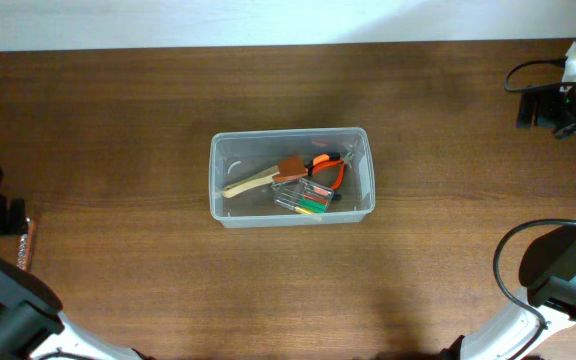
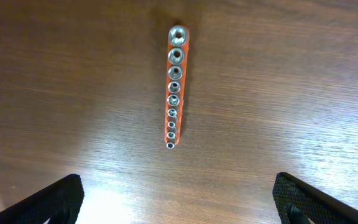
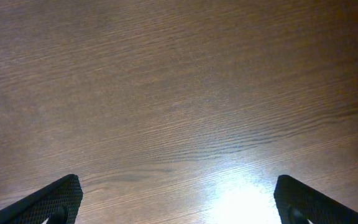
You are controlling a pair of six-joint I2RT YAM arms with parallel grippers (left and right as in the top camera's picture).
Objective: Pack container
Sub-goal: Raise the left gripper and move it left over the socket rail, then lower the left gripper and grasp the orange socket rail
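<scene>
The clear plastic container [image 1: 292, 216] stands at the middle of the table. Inside it lie a wooden-handled tool [image 1: 253, 181], orange-handled pliers [image 1: 329, 166] and a small clear case of coloured bits [image 1: 306, 197]. An orange rail of silver sockets [image 2: 174, 84] lies on the wood at the far left edge in the overhead view [image 1: 25, 244]. My left gripper [image 2: 179, 190] is open and empty, hovering just short of the rail's small end. My right gripper [image 3: 178, 190] is open and empty over bare wood at the far right.
The right arm [image 1: 558, 105] and its cables run along the right side. The left arm's base [image 1: 8, 300] is at the front left. A pale wall edge runs along the table's far side.
</scene>
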